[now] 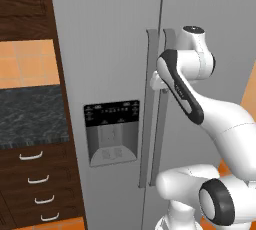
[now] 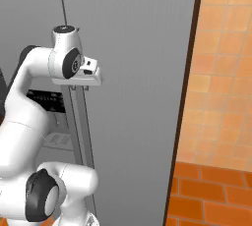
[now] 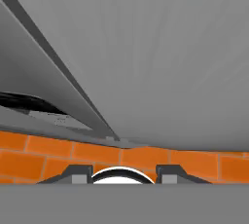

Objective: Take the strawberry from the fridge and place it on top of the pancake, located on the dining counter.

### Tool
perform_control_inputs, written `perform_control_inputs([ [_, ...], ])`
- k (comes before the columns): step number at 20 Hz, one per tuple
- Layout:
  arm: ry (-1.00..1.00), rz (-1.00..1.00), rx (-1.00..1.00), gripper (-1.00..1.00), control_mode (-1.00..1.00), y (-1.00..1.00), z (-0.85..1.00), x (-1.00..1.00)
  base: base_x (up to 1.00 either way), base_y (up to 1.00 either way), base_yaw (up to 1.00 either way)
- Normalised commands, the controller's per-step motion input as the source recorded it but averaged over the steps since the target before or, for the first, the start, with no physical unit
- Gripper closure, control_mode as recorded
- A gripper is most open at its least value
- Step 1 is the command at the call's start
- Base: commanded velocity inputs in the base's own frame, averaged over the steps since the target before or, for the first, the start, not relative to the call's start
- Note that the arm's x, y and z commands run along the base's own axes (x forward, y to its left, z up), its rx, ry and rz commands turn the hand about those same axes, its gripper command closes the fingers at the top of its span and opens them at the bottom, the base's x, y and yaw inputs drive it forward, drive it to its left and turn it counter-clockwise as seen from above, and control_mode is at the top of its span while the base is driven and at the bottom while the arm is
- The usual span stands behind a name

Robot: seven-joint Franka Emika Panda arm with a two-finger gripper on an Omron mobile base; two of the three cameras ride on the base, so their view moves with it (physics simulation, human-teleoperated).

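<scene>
The fridge (image 1: 110,49) stands tall and grey, both doors shut, with a black water-dispenser panel (image 1: 112,131) on its left door. The gripper (image 2: 79,88) is at the right door's long vertical handle (image 2: 81,136), near its top; it appears open. A black-speckled worktop (image 1: 30,116) over dark drawers sits left of the fridge, an orange tiled wall (image 2: 221,72) to its right.

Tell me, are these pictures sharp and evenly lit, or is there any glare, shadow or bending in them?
Left base view: flat, even light on the fridge, no glare, edges slightly soft. Right base view: similarly soft, with only a faint shadow beside the door handle. Hand view: the fridge door looms close, its lines fanning out steeply, and the gripper fingertips look sharp.
</scene>
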Motion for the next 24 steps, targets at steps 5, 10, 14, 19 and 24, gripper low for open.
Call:
perform_control_inputs([
  [5, -0.03, 0.02, 0.00, -1.00, -1.00, 0.04, 0.00, -0.40, 0.00, 0.00, 0.00],
  [10, -0.19, 0.00, 0.00, -1.00, -1.00, 0.00, 0.00, -0.73, 0.00, 0.00, 0.00],
  [14, -0.27, -0.06, 0.03, -1.00, -1.00, 0.00, -0.02, -0.88, 0.00, 0.00, 0.00],
  [19, -0.29, -0.14, 0.12, -1.00, -1.00, 0.00, 0.00, -1.00, 0.00, 0.00, 0.00],
  [24, 0.00, 0.00, 0.00, -1.00, 1.00, 0.00, 0.00, 0.00, -0.61, 0.00, -0.12],
])
